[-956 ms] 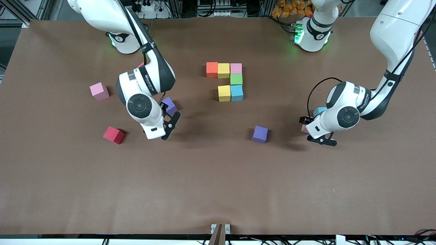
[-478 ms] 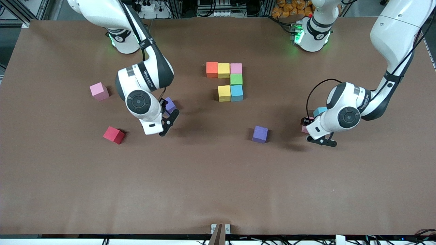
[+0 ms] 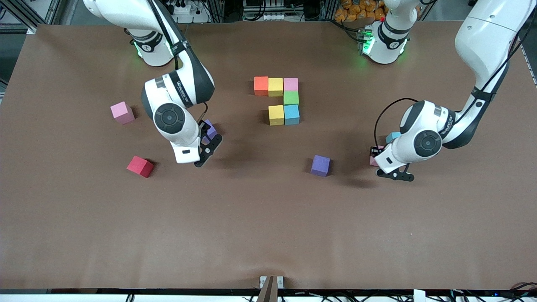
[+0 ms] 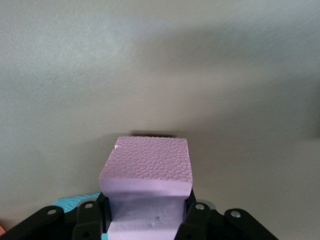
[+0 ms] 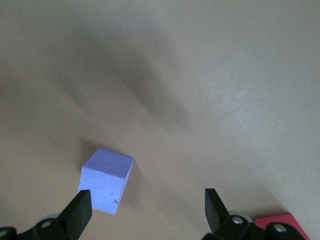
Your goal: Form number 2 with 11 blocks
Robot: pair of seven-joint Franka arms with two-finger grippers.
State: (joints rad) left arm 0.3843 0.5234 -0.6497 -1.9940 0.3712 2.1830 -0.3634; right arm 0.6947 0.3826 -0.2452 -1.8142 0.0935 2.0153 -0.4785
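The number 2 stands partly built mid-table: orange (image 3: 261, 85), yellow (image 3: 275, 87) and pink (image 3: 290, 84) blocks in a row, green (image 3: 291, 97) under the pink, then light blue (image 3: 292, 114) and yellow (image 3: 276, 115). My left gripper (image 3: 377, 161) (image 4: 147, 212) is shut on a pink block (image 3: 372, 160) (image 4: 147, 160), low at the table, toward the left arm's end. My right gripper (image 3: 206, 139) (image 5: 147, 210) hangs open over a purple block (image 3: 211, 130) (image 5: 107, 180), which lies close to one fingertip (image 5: 80, 210).
Loose blocks lie around: purple (image 3: 320, 165) nearer the front camera than the digit, light blue (image 3: 393, 136) (image 4: 80, 200) beside the left gripper, pink (image 3: 122, 112) and red (image 3: 140, 166) (image 5: 275, 220) toward the right arm's end.
My left gripper has closed onto the pink block. The right gripper has drifted slightly toward its base, staying open over the purple block.
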